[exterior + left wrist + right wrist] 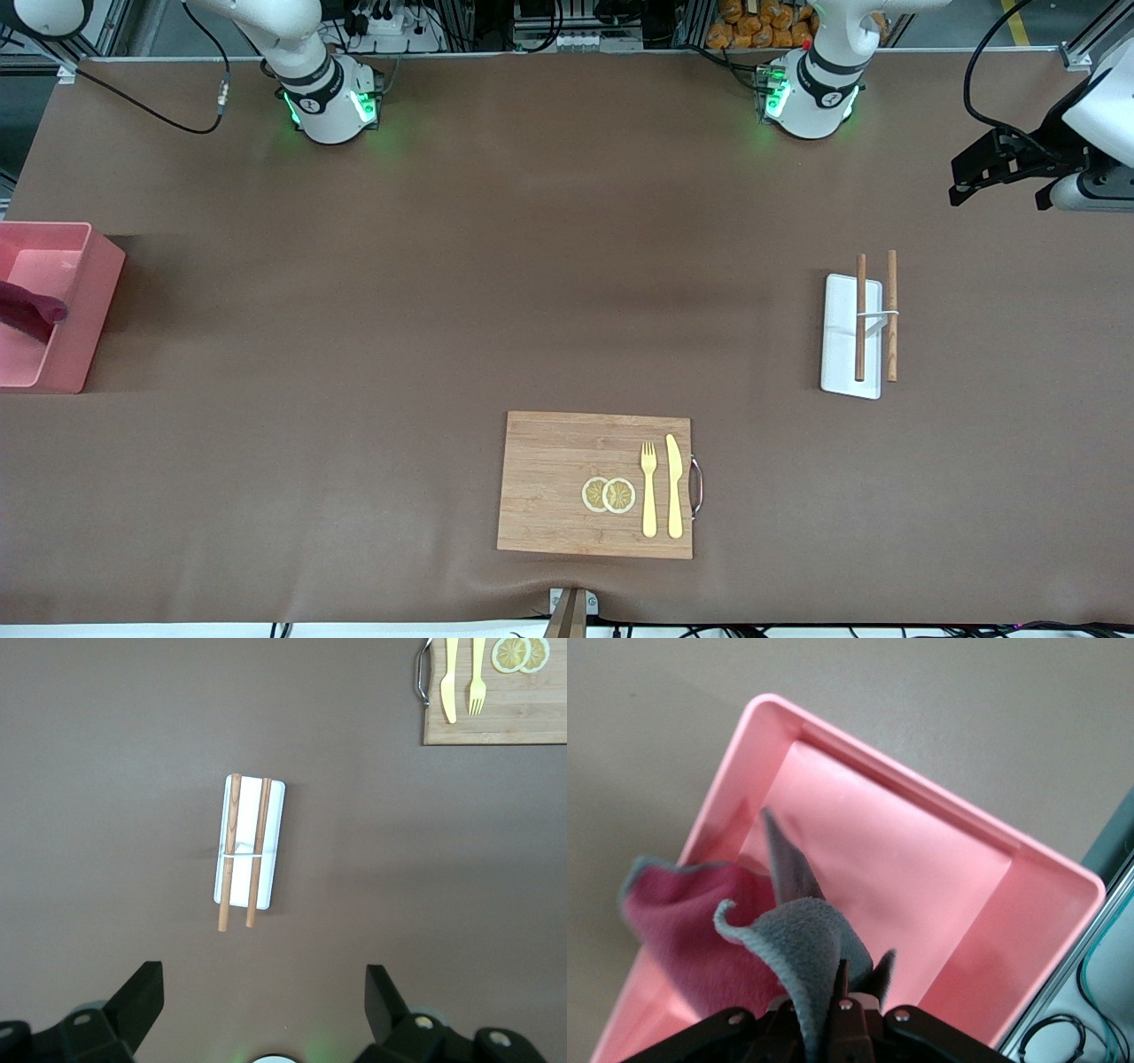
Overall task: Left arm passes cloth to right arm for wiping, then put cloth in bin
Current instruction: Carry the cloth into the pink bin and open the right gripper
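Jaws on the right gripper point(833, 1014) are clamped on the cloth point(757, 948), pinching a bunched fold of it; grey face curls up at the pinch, maroon face hangs down. Cloth hangs over the open bin point(939, 895) with its lower edge draped by one long wall. In the front view only a maroon strip of the cloth point(31, 310) shows at the frame edge, over the bin point(84, 310); the right gripper itself is out of that frame. Bin interior is bare pink plastic.

Left gripper point(997, 168) hangs in the air over the left arm's end of the desk, jaws spread wide, holding nothing. Left wrist view shows both fingers point(142, 997) well apart with bare desk between them. Left arm is waiting.

White rack point(852, 335) with two wooden rods point(875, 315) lies flat toward the left arm's end. Wooden cutting board point(549, 483) sits near the front camera's edge, mid-desk, carrying a yellow fork point(648, 487), yellow knife point(674, 486) and two overlapping lemon slices point(609, 494); metal handle point(696, 486) is on the board's edge beside the knife.

Desk point(443, 292) is covered in a plain brown mat, matte, slight ripple at the camera-side edge. Along the bases: cables, aluminium framing, a power strip, and orange items stacked by the left arm's base point(811, 93). Green lights glow on both bases, the right arm's base point(328, 97) included.
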{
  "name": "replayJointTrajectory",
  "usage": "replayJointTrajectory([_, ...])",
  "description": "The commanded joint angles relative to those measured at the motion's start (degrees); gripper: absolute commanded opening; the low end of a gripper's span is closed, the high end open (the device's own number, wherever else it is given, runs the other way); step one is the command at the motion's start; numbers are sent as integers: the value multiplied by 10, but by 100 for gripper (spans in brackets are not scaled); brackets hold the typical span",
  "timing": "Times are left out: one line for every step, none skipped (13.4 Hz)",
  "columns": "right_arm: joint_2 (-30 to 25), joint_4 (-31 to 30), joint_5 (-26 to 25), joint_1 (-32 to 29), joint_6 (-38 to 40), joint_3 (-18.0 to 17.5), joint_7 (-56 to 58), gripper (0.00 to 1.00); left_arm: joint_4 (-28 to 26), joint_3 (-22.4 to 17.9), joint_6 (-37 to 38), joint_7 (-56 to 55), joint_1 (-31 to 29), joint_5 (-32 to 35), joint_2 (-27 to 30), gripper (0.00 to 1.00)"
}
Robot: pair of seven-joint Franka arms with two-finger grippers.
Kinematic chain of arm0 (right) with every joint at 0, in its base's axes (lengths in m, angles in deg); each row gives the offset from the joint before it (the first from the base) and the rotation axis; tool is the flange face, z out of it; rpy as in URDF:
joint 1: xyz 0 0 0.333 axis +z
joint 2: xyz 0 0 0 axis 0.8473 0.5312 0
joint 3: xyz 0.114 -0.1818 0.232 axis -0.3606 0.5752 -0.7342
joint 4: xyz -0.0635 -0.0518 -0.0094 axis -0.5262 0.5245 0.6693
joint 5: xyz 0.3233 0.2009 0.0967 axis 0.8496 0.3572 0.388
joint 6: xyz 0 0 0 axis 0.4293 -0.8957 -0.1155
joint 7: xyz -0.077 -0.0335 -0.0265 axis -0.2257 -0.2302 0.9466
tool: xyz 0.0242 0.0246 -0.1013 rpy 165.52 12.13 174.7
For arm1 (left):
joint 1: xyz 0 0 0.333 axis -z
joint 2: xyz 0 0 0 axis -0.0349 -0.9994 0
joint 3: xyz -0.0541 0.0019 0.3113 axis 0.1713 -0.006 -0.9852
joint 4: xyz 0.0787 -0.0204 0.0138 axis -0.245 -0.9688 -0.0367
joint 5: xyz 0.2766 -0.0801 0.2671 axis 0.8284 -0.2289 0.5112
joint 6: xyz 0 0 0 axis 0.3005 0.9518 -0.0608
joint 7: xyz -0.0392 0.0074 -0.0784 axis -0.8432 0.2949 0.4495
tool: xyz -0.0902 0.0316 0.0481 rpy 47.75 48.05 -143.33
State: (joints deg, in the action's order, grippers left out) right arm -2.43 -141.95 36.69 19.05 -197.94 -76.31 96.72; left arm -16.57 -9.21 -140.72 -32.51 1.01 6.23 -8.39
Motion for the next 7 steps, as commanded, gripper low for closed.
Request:
replayJointTrajectory([17,16,13,-13,-5,-10,11,60,2,-2,4,-6,-2,-9,6,100])
replayJointTrajectory([17,14,14,-13,-5,-10,12,89,3,-3,4,-6,-2,-9,6,100])
replayJointTrajectory([16,13,14,-12,-4,-12,10,100,3,-3,4,-6,-2,-9,6,100])
replayJointTrajectory([12,15,14,-8,0,-13,9,100,4,-3,4,-6,-2,-9,7,100])
replayJointTrajectory([10,18,14,-8,1,-15,8,100,4,-4,4,-6,-3,-9,6,100])
replayJointTrajectory([9,21,13,-7,1,-22,8,100,4,-4,4,-6,-2,-8,6,100])
replayJointTrajectory([6,23,10,-8,2,-40,5,100,4,-4,2,-6,-2,-7,6,100])
